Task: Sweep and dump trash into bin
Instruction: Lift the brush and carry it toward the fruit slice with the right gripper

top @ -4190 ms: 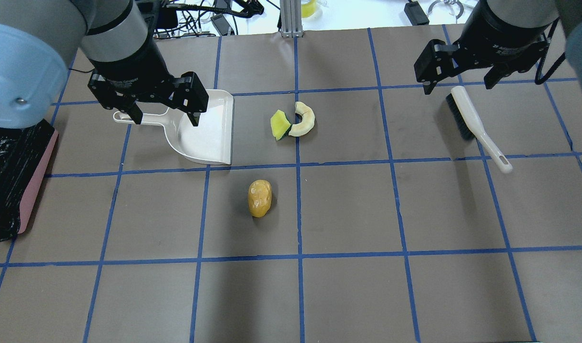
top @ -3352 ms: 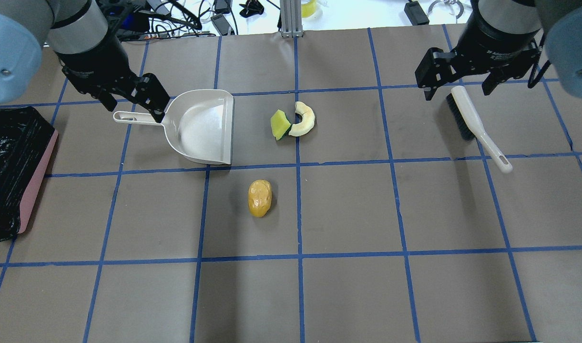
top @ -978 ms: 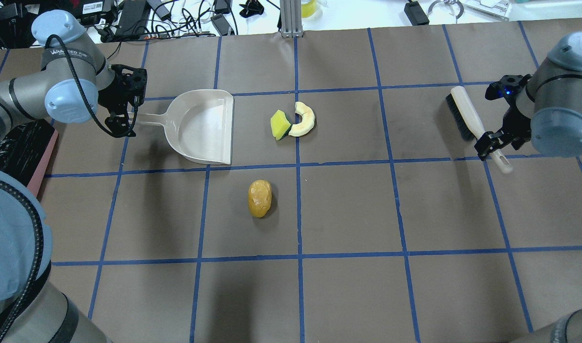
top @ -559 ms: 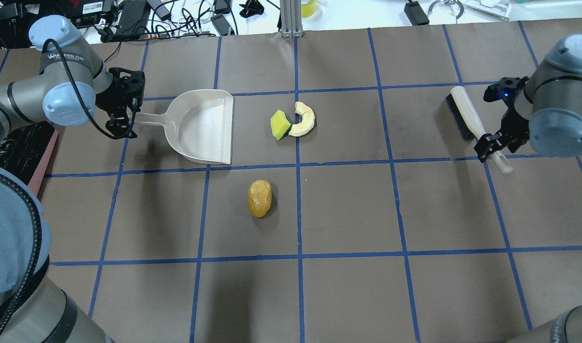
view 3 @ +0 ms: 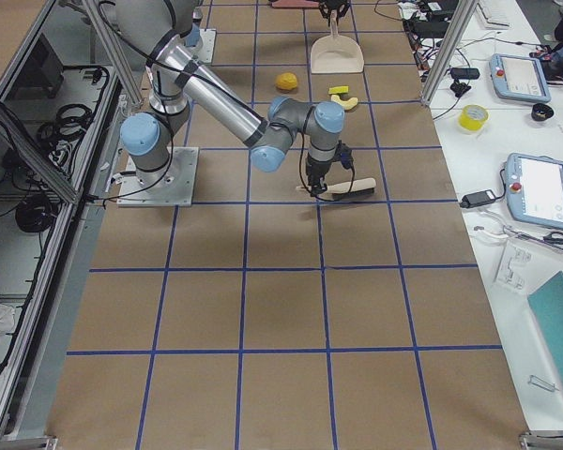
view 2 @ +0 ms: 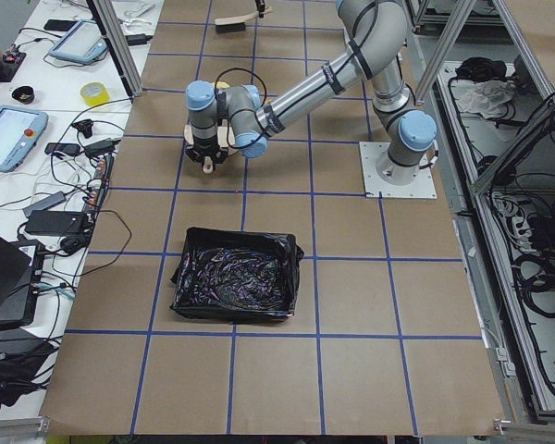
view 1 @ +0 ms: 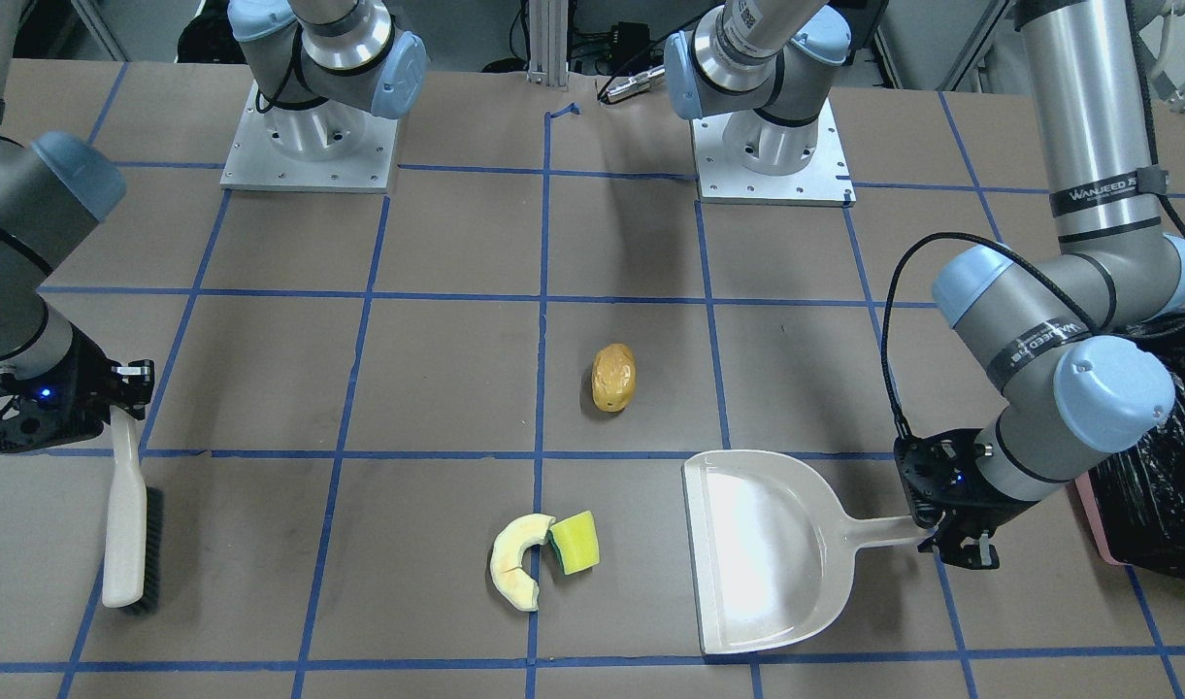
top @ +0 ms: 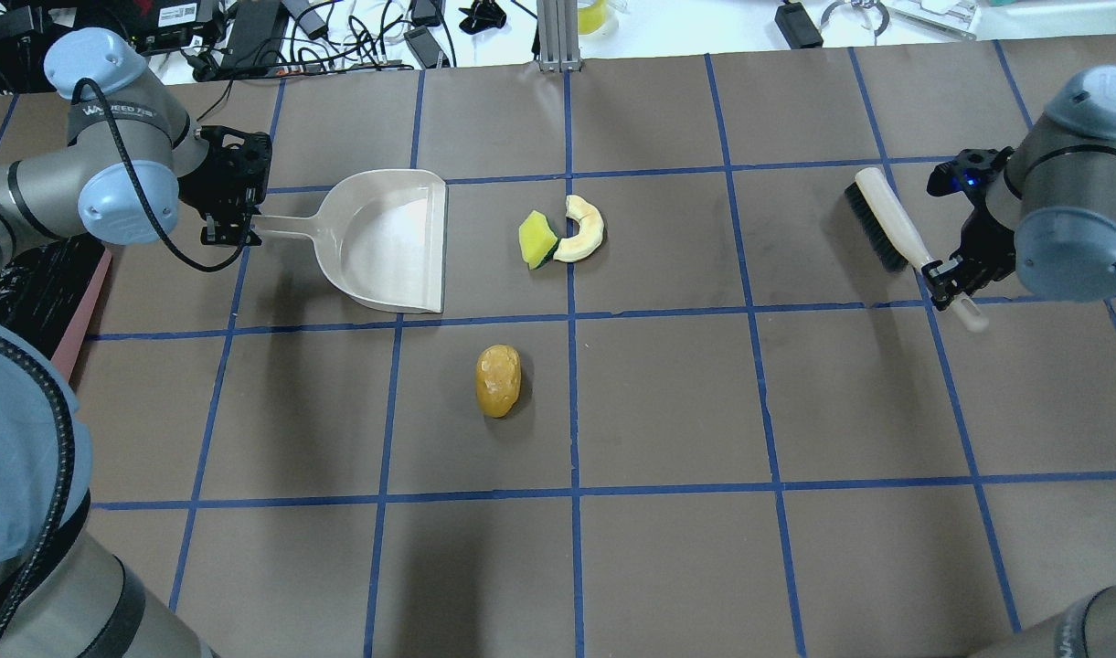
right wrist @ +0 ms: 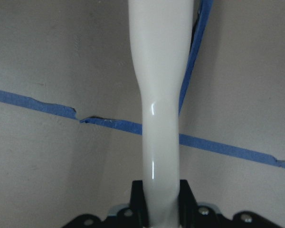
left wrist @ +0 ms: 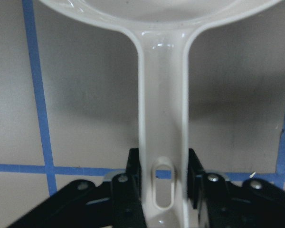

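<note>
My left end effector [left wrist: 164, 183] is clamped on the handle of the dustpan [top: 393, 242], which rests on the tabletop [top: 667, 402]. My right end effector [right wrist: 160, 202] pinches the handle of the brush [top: 887, 219]. The sponge wedge [top: 537, 239] and crescent slice [top: 583, 233] touch each other near the pan's mouth. The potato lump [top: 498, 380] lies apart, nearer my base. The bin [view 2: 239, 239] stands at my far left.

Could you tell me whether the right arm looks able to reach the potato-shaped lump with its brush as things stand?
Probably yes: the right pincer holds the brush, and nothing lies between it and the potato-shaped lump.
</note>
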Robot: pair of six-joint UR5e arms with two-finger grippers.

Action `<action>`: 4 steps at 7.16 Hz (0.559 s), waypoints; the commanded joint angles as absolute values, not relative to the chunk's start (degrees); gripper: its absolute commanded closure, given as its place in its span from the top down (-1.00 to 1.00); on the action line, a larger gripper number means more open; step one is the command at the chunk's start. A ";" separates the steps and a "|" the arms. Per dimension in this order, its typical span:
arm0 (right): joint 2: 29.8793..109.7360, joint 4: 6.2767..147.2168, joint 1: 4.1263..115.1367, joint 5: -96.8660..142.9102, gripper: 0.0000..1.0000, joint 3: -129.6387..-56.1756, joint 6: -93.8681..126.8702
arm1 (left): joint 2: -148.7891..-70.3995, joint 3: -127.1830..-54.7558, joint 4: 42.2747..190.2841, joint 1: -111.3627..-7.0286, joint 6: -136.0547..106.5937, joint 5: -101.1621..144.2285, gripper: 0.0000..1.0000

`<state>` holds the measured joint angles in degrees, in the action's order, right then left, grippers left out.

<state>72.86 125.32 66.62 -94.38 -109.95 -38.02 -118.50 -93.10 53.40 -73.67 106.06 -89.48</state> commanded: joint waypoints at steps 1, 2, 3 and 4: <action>72.95 124.28 66.62 -94.31 -1.00 -109.69 -37.80 | -117.69 -93.78 51.87 -73.91 106.43 -90.08 -1.00; 73.82 123.76 66.71 -94.31 -1.00 -109.25 -36.49 | -117.51 -93.87 51.51 -74.09 106.26 -90.09 -1.00; 74.09 121.23 67.23 -94.31 -1.00 -107.77 -31.86 | -117.51 -93.95 51.50 -74.61 105.82 -90.17 -1.00; 74.87 115.89 68.63 -93.35 -1.00 -105.49 -28.68 | -117.42 -94.56 51.24 -74.71 105.73 -90.35 -1.00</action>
<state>74.10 120.75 67.41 -94.06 -107.72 -32.66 -117.52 -94.05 51.52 -74.44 105.95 -90.17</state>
